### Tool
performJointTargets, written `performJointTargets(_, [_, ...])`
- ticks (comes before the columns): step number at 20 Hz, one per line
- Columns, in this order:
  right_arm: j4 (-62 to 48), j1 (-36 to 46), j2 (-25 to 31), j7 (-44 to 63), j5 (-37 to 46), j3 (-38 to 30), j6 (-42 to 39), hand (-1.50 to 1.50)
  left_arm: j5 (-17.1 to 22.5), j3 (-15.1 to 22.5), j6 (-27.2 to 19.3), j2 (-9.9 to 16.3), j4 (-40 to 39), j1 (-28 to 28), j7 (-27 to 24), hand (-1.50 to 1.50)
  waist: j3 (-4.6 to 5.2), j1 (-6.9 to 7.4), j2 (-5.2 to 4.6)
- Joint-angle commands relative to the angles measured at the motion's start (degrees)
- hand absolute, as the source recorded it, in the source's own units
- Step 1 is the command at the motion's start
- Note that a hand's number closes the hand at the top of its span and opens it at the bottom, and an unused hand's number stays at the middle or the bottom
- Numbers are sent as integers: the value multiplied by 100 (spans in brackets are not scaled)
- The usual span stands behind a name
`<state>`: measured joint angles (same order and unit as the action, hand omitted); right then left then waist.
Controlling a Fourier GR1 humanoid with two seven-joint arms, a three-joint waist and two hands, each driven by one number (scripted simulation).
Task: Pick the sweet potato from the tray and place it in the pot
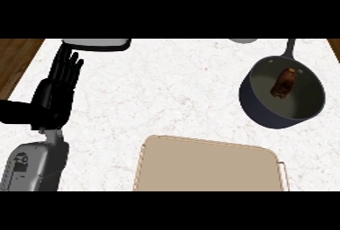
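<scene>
So the sweet potato (284, 82) is sitting inside the pot (253, 104) right now, lying lengthwise a bit above the middle of the pot's floor, brown and kind of lumpy. The pot is dark blue-grey with a long thin handle (289, 46) that runs up toward the far edge of the counter (166, 90), where it gets cut off.

The tray (206, 166) is the beige rectangle near the bottom middle, nothing on it, with the pot beyond it to the right. Its lower edge runs out of view, so I can't see the whole thing.

Only one hand shows — the left hand (58, 87), over at the left side, fingers straight and pointing up, holding nothing, just resting there. Its grey forearm (36, 164) comes in from the lower left. The right hand isn't visible anywhere.

Other bits: a grey, dark-rimmed object (98, 43) right above the left hand's fingertips, mostly cropped so I can't tell what it is — and a pale rounded thing (243, 40) at the top, barely peeking in. Wood floor (16, 58) shows in both top corners.
</scene>
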<state>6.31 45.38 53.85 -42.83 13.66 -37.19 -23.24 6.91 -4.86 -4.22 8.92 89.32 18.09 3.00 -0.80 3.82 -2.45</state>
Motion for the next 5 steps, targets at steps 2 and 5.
performJointTargets(2, [48, -204, 217, -209, -86, -81, -520, -150, -91, 80, -26, -56, -76, -7, -78, 0, -4, -15, -8])
performJointTargets(5, [67, -341, 297, -220, -158, -155, -533, -150, -46, -11, -20, 13, -61, 52, -51, 0, -22, -8, -32])
